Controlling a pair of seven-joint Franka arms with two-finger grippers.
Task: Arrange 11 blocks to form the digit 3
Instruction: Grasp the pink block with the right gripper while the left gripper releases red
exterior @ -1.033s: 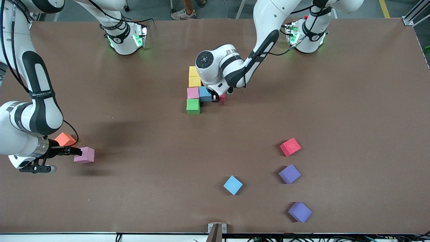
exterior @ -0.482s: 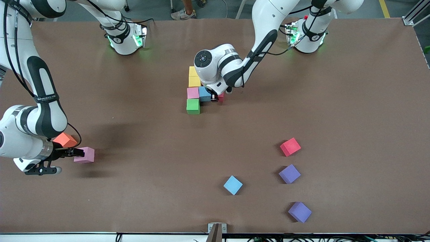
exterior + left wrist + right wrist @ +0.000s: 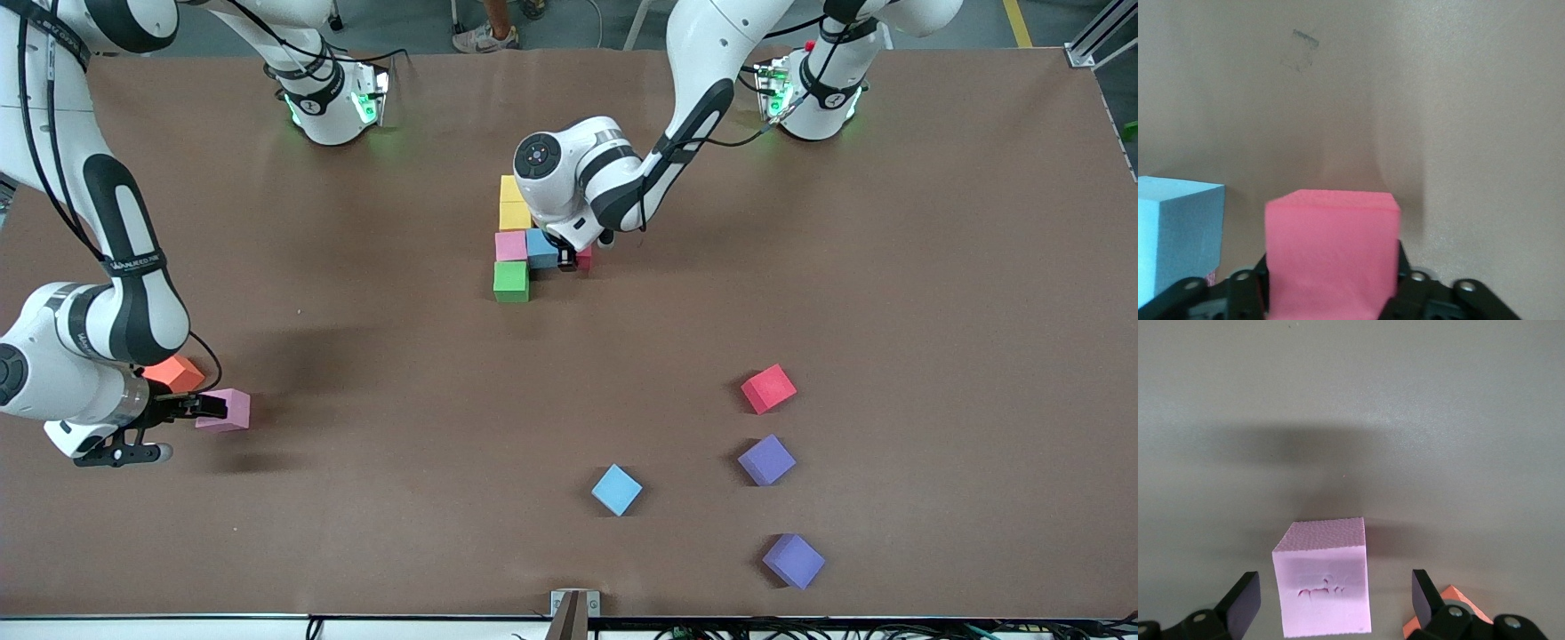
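Two yellow blocks (image 3: 514, 203), a pink one (image 3: 510, 245), a light blue one (image 3: 540, 247) and a green one (image 3: 511, 281) form a cluster mid-table. My left gripper (image 3: 573, 258) is down around a red block (image 3: 1331, 247) that sits on the table beside the light blue block (image 3: 1178, 233). Toward the right arm's end, my right gripper (image 3: 1333, 600) is open and low. Its fingers (image 3: 1243, 603) straddle a loose pink block (image 3: 1323, 577) with a gap on each side. In the front view this pink block (image 3: 228, 411) rests on the table.
An orange cube (image 3: 173, 372) lies right beside the right gripper, and the right wrist view shows this orange cube (image 3: 1461, 599) too. Nearer the front camera lie a loose red block (image 3: 768, 388), two purple blocks (image 3: 766, 460) (image 3: 793, 561) and a light blue block (image 3: 616, 489).
My right gripper has moved down so its open fingers now flank the pink block. The left hand has shifted slightly toward the cluster with the red block.
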